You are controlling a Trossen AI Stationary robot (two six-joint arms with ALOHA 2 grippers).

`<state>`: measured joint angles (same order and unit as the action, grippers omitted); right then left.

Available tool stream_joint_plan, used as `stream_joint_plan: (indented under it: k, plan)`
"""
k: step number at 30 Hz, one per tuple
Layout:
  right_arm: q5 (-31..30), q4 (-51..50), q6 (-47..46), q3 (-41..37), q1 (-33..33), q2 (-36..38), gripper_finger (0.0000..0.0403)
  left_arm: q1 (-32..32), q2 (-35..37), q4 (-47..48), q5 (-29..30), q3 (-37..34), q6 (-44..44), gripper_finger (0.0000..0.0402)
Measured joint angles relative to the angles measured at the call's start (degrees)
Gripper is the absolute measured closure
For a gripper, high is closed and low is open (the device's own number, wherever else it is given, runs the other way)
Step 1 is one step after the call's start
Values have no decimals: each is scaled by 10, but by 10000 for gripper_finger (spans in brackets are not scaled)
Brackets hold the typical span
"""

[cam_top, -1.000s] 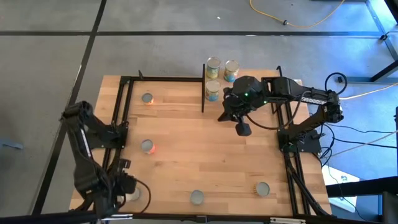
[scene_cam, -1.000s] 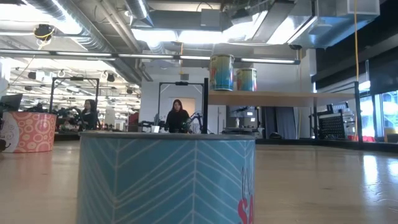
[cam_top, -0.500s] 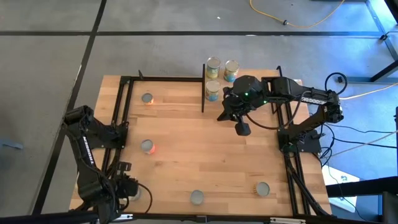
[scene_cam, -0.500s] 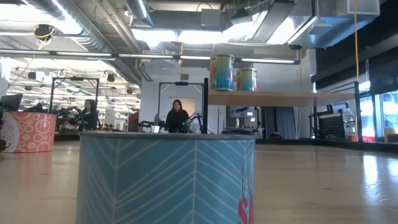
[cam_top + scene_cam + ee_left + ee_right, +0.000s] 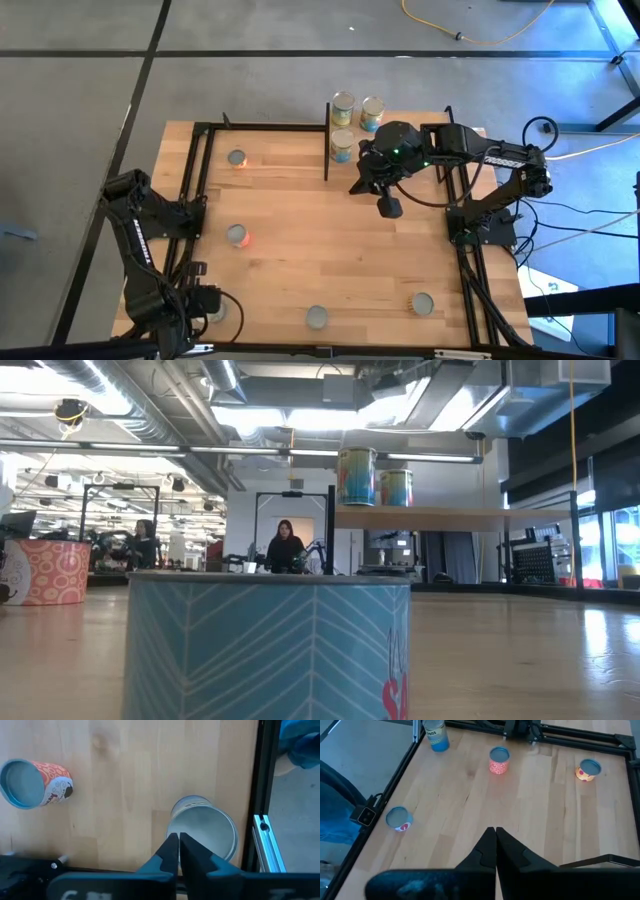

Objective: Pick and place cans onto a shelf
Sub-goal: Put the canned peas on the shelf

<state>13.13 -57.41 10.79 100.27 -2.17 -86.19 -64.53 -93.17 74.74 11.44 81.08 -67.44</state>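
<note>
I note the light-wood plank tabletop [image 5: 330, 250] is pale honey with darker grain streaks, framed by black metal rails [image 5: 265, 127]. The nearest cylindrical tin [image 5: 268, 648] wears a teal label with white chevron lines and red lettering. One small silver-topped tin [image 5: 35, 783] shows an orange-red swirl pattern on white. Two tins on the shelf [image 5: 358, 476] carry yellow-green and blue labels.
</note>
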Motion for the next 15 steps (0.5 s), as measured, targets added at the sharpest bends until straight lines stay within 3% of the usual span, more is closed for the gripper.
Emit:
stream_joint_plan:
  k: [8, 15]
  plan:
    - [0, 3, -2, 0, 0, 0, 402, 0, 0, 1, -1, 0, -16, 379]
    - [0, 4, -2, 0, 0, 0, 402, 0, 1, -16, -45, -43, -67, 359]
